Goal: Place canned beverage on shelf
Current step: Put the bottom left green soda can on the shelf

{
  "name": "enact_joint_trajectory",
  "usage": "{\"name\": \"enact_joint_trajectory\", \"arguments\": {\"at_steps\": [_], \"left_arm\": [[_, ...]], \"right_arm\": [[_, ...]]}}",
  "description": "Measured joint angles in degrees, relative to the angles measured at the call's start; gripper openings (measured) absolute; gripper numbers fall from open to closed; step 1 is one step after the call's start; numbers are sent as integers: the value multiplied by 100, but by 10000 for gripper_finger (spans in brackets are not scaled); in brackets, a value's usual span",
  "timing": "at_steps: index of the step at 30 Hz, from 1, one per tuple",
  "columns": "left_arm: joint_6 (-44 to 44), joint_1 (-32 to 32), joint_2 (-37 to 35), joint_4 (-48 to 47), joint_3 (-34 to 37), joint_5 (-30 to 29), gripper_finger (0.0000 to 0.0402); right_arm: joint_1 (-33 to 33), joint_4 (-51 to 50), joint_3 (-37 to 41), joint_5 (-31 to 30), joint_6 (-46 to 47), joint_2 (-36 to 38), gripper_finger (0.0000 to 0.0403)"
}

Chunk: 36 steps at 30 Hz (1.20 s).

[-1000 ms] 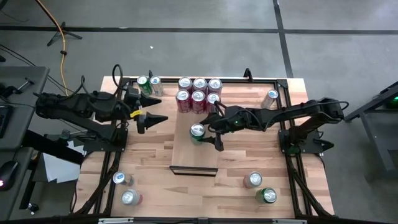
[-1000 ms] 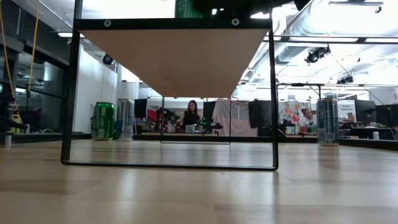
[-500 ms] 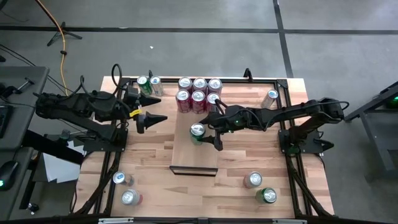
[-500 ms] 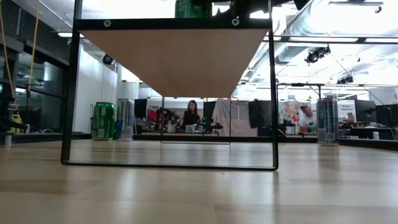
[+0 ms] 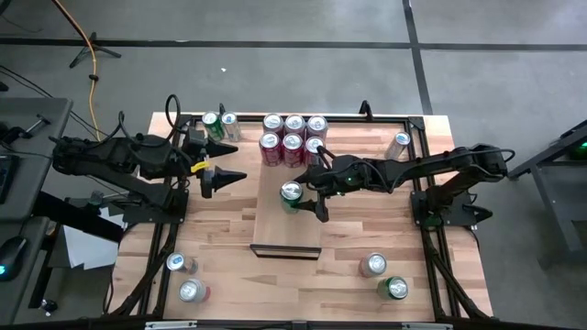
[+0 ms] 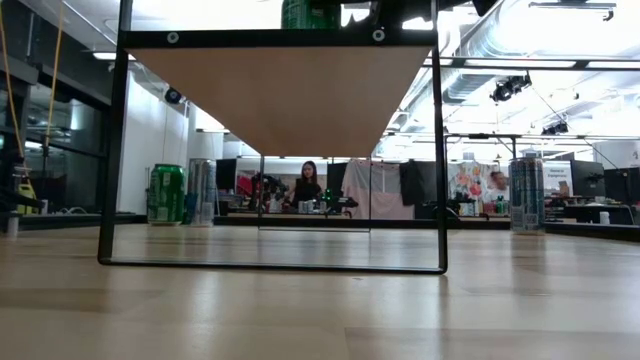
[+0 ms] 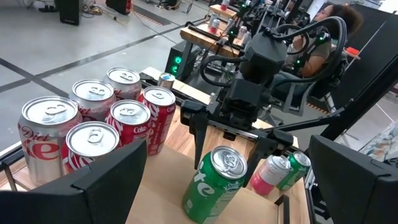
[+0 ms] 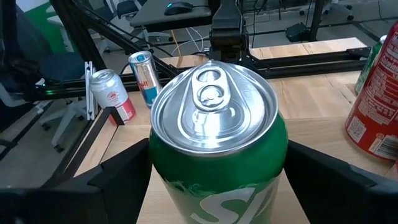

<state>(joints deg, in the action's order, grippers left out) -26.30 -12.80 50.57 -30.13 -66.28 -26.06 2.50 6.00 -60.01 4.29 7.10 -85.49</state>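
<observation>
**Green can standing on shelf, right tool straddling it**

The green can [image 5: 291,193] is standing upright on the shelf [image 5: 286,225]. The right tool [image 5: 306,194] is straddling it, fingers apart and not touching. The left tool [image 5: 231,175] is waiting over the counter [image 5: 229,266], fingers apart.

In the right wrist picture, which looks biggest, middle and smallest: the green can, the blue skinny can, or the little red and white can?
1. Green can, biggest by far, though it sits right at the camera.
2. Red and white can, about as tall as the blue skinny can but wider.
3. Blue skinny can.
</observation>
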Motion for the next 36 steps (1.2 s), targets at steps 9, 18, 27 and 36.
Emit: {"name": "enact_joint_trajectory", "arguments": {"at_steps": [9, 18, 27, 36], "left_arm": [[0, 0, -29, 2, 0, 0, 379], [0, 0, -137, -13, 0, 0, 379], [0, 1, -179, -36, 0, -2, 379], [0, 1, -175, -50, 0, -2, 379]], "right_arm": [[0, -60, 0, -157, 1, 1, 391], [-26, -370, 4, -177, -696, 442, 388], [-33, -1062, 4, -130, 288, 1232, 387], [-16, -1142, 4, 133, 1290, 1587, 387]]}}
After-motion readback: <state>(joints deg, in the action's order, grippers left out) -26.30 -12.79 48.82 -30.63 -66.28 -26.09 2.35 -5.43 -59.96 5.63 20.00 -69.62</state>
